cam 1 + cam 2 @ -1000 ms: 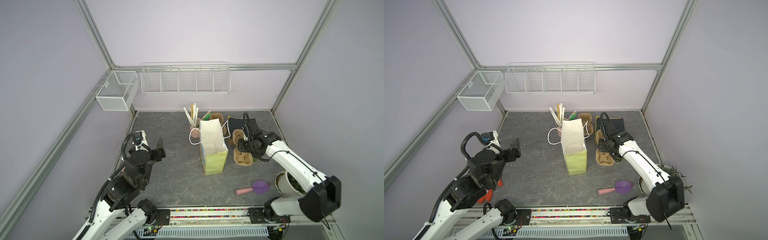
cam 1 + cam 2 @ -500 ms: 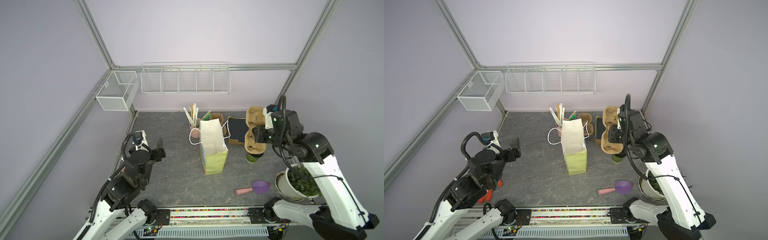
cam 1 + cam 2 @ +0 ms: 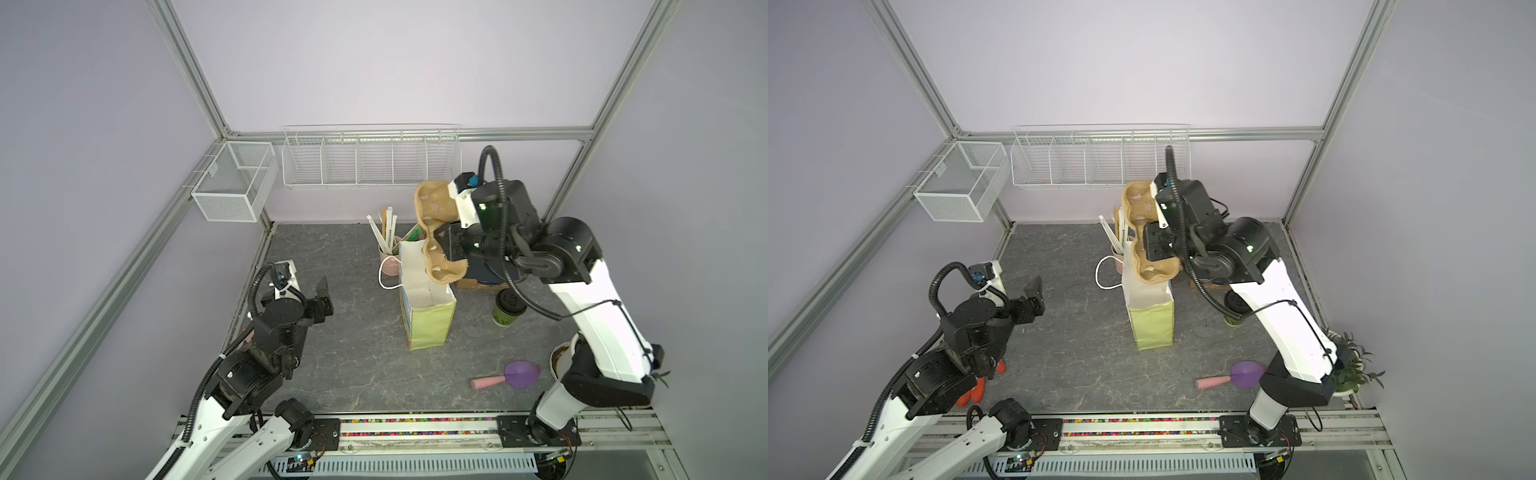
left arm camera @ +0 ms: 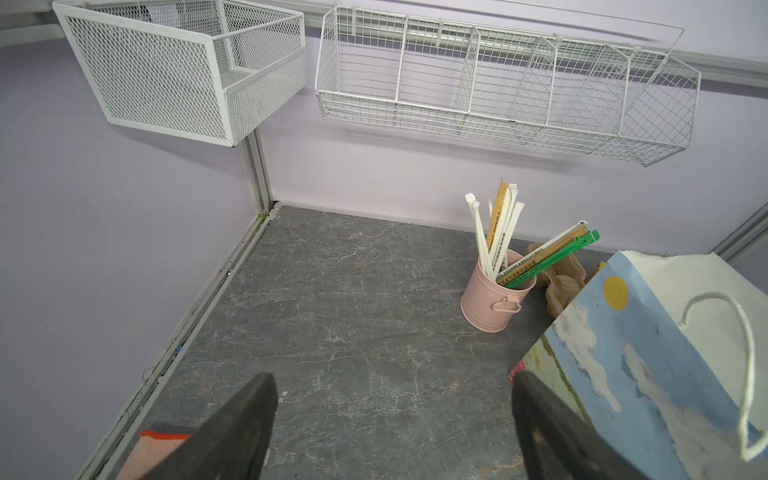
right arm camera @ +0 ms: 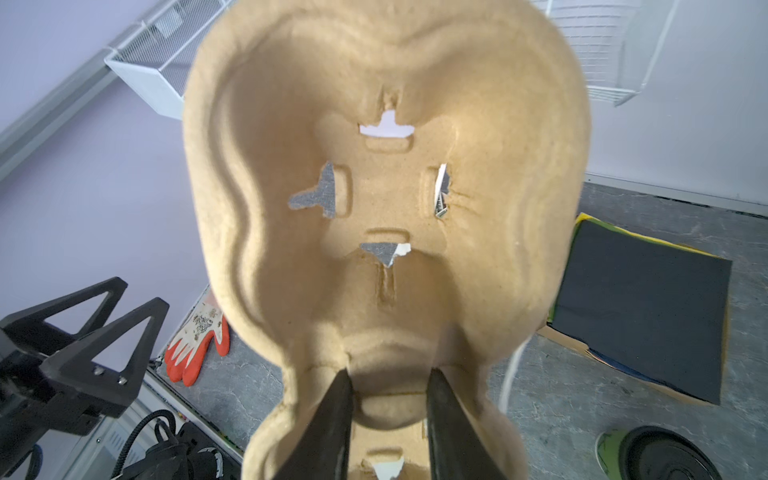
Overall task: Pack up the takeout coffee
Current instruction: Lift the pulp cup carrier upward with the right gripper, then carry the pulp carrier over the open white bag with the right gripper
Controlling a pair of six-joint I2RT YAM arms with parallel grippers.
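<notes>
Fingers (image 4: pixel 245 419) of our left hand (image 3: pixel 321 290) stand spread wide above the grey surface (image 3: pixel 353 353) at the front left, gripping nothing. Farther in, we see the takeout coffee (image 3: pixel 505 318) standing upright on the surface with its black lid (image 3: pixel 512 300) on, near the right side of the open paper bag (image 3: pixel 428 324) and outside it. Beyond and above, our right hand (image 5: pixel 390 378) pinches the middle of a brown pulp cup carrier (image 3: pixel 433 205), holding it on edge in the air, its lower end over the bag's mouth, with the pink bucket (image 4: pixel 490 307) of straws (image 4: pixel 498 232) behind.
</notes>
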